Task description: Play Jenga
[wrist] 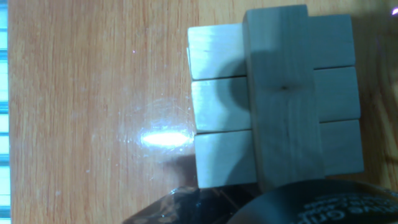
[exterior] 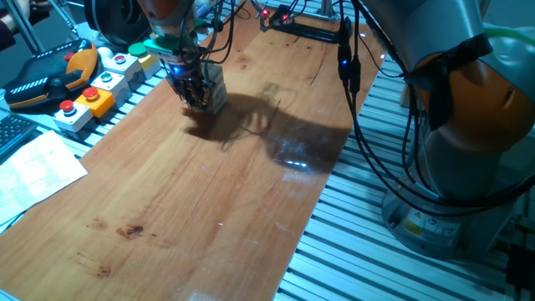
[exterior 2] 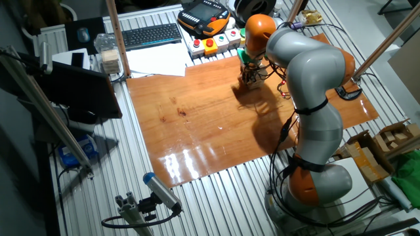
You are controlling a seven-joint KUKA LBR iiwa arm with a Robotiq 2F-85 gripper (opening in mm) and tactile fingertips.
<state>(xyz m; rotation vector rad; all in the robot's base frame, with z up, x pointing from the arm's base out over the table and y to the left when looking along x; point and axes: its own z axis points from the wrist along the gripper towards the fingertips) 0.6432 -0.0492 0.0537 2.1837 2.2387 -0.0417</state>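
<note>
The Jenga tower (exterior: pixel 216 92) of pale wooden blocks stands at the far left of the wooden board (exterior: pixel 209 201); it also shows in the other fixed view (exterior 2: pixel 252 78). My gripper (exterior: pixel 196 94) is down right beside the tower and partly hides it. In the hand view, three blocks (wrist: pixel 217 112) lie side by side, with one block (wrist: pixel 283 93) laid crosswise on top. One dark finger (wrist: pixel 292 208) shows at the bottom edge, at the end of that top block. The other finger is out of view, so I cannot tell how the jaws stand.
Grey boxes with coloured push-buttons (exterior: pixel 92 92) and an orange-black pendant (exterior: pixel 50 75) lie left of the board. Paper sheets (exterior: pixel 33 167) lie at the near left, and a keyboard (exterior 2: pixel 151 34) beyond. A black bar with lights (exterior: pixel 301 29) sits at the board's far edge. Cables (exterior: pixel 368 109) hang on the right.
</note>
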